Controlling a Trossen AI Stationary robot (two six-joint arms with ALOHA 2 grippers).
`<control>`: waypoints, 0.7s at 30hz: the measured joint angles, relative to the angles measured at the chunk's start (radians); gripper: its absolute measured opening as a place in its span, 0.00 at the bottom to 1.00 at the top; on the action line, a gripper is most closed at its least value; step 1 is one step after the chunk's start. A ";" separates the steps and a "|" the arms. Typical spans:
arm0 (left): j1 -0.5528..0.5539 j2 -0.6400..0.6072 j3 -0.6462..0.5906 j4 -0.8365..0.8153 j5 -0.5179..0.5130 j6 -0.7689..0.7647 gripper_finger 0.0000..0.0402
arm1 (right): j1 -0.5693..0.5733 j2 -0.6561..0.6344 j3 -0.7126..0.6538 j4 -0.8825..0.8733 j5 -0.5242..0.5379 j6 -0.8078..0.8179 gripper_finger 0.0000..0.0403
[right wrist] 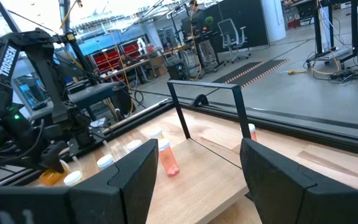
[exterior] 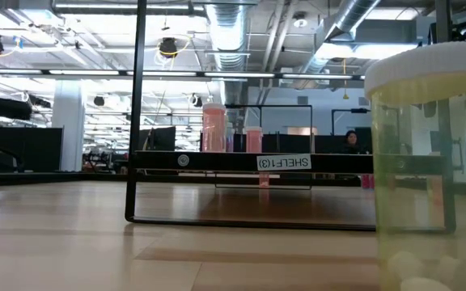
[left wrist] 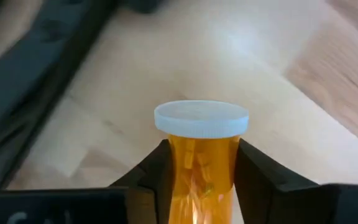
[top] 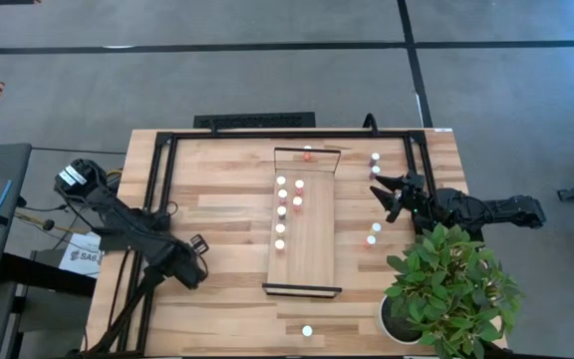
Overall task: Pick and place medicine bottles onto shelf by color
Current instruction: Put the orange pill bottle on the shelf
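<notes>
My left gripper [top: 195, 263] stands near the table's left front and points down, shut on an orange medicine bottle [left wrist: 199, 168] with a white cap [left wrist: 201, 118]. The high view hides that bottle under the gripper. The shelf [top: 312, 254], a pale board with dark end rails, lies mid-table with several white-capped bottles [top: 281, 211] standing on it. Loose bottles stand at the right [top: 375, 160] [top: 372, 239] and near the front edge [top: 307, 330]. My right gripper [top: 392, 195] hangs open and level at the right, touching nothing. My left gripper pinches the orange bottle's body [left wrist: 178, 171] just below the cap, one finger [left wrist: 154, 177] on each side. The fingers come from above, pointing down, and lie across the bottle. The bottle seems to lie on its side on the tabletop, with its cap beyond the fingertips.
A potted green plant [top: 451, 294] stands at the table's right front corner. A black frame rail [top: 162, 175] runs along the left, far and right sides. A pale yellowish bottle [exterior: 427, 162] stands right in front of the low camera. Bare wood lies between my left gripper and the shelf.
</notes>
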 joint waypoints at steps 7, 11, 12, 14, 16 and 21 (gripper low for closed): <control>0.119 0.003 0.041 0.064 -0.165 0.313 0.39 | 0.000 0.000 0.000 0.000 0.000 0.000 0.62; 0.195 0.005 0.051 0.126 -0.227 0.491 0.40 | 0.000 0.000 0.000 0.000 0.000 0.000 0.62; 0.216 0.010 0.051 0.138 -0.229 0.530 0.41 | 0.000 0.000 0.000 0.000 0.000 0.000 0.62; 0.252 0.013 0.051 0.157 -0.229 0.599 0.41 | 0.000 0.000 0.000 0.000 0.000 0.000 0.62; 0.288 0.028 0.051 0.198 -0.230 0.669 0.41 | 0.000 0.000 0.000 0.000 0.000 0.000 0.62; 0.355 0.082 0.054 0.278 -0.214 0.800 0.41 | 0.000 -0.001 0.000 0.000 0.000 0.000 0.62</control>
